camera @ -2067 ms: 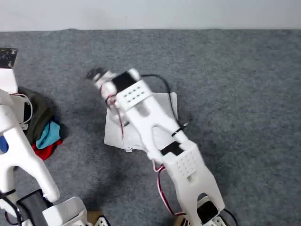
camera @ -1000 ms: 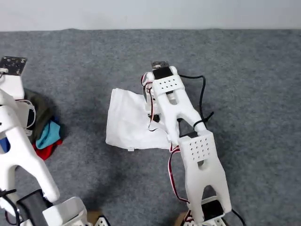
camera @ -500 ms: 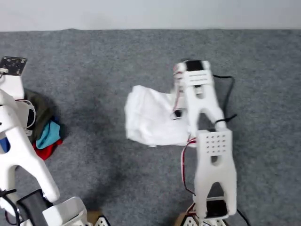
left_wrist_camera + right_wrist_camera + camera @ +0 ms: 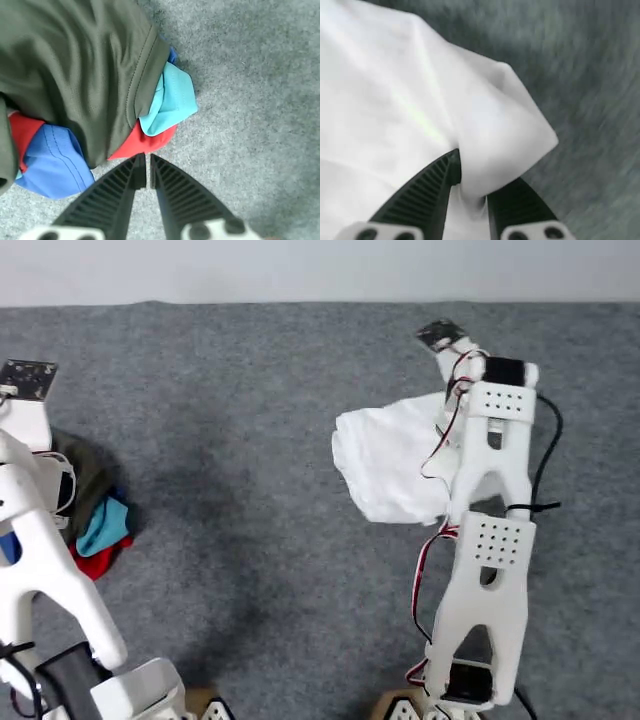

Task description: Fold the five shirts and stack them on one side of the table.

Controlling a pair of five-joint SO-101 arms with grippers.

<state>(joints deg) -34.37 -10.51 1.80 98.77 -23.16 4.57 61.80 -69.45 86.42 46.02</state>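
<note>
A folded white shirt lies right of the table's middle, partly lifted. My right gripper is shut on a fold of the white shirt; in the high view the right arm stretches along the shirt's right side. A heap of shirts in olive, light blue, red and blue sits at the left edge. Over the heap's near side hangs my left gripper, shut, with nothing between its fingers; the olive shirt lies on top of the light blue, red and blue ones.
Grey carpet covers the table, with open room in the middle and along the back. A pale wall runs along the far edge. The left arm's white base stands at the near left.
The right arm has swung from the middle toward the right, dragging the white shirt with it; the shirt turned but stayed folded. The left arm and the heap stayed put.
</note>
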